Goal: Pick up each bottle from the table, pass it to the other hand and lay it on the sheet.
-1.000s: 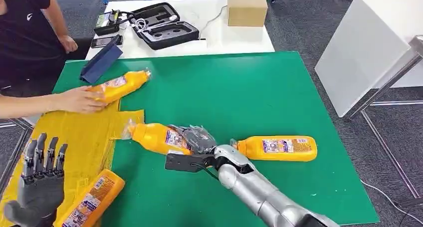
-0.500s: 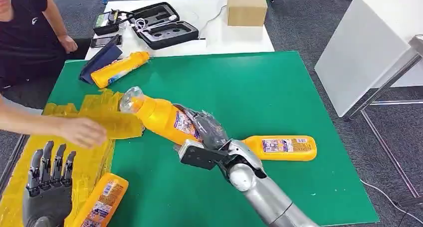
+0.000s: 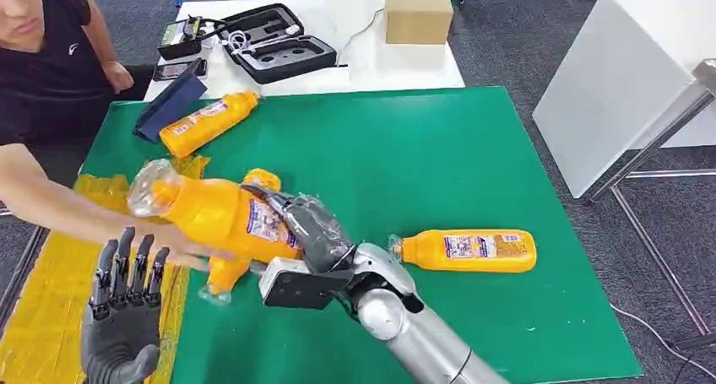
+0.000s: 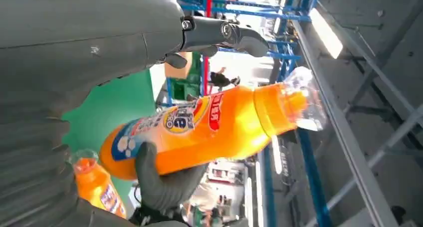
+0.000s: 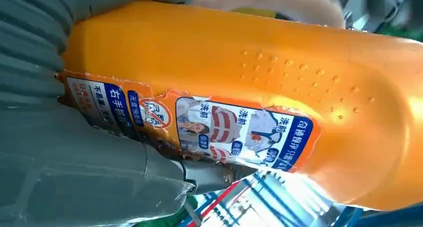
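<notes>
bottles are lying about our green table, the largest thing before us, and the yellow sheet is covering its near left corner. a person's arm is reaching across that sheet from the left. our right arm is coming up from below, and our right hand is gripping the held bottle around its base, fingers wrapped tight on the label, and is lifting it off the table with its clear cap pointing left over the sheet's edge. our left hand is hovering low over the sheet, palm up, fingers spread and holding nothing, just beside the held bottle but apart from it. a second bottle is lying flat on the table to the right of our right wrist. a third bottle is lying near the far left edge, touching a dark blue pouch. a fourth bottle is showing beneath the held one by the sheet's edge.
</notes>
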You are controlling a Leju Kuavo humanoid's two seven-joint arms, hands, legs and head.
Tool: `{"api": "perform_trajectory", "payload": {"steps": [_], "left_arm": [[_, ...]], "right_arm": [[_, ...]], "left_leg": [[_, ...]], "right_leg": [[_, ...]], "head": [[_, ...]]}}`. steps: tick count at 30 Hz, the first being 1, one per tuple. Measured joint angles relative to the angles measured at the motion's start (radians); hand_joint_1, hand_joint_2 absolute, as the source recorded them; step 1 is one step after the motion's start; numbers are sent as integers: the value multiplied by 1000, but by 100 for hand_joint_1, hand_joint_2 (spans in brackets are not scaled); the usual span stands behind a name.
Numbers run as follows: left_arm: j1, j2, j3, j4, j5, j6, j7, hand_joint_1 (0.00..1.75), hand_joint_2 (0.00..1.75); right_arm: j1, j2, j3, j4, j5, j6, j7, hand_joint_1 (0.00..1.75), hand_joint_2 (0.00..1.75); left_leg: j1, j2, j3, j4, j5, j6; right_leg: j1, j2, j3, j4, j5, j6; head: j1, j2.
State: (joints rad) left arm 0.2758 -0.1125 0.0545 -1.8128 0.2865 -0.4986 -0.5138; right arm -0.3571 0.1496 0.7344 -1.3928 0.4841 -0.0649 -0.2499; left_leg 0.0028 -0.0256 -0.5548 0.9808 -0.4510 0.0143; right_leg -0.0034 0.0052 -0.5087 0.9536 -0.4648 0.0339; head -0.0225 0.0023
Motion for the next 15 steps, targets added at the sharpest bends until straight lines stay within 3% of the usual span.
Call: {"api": "perform_trajectory", "payload": {"steps": [15], "left_arm": [[-3, 8, -7, 2, 2, 26, 0, 0, 175]], "right_arm": [[-1, 45, 127, 43, 45, 0, 2, 175, 175]], "left_leg": [[0, 0, 0, 0, 0, 0]], "right_leg": [[0, 0, 0, 0, 0, 0]], "head": [[0, 0]]}}
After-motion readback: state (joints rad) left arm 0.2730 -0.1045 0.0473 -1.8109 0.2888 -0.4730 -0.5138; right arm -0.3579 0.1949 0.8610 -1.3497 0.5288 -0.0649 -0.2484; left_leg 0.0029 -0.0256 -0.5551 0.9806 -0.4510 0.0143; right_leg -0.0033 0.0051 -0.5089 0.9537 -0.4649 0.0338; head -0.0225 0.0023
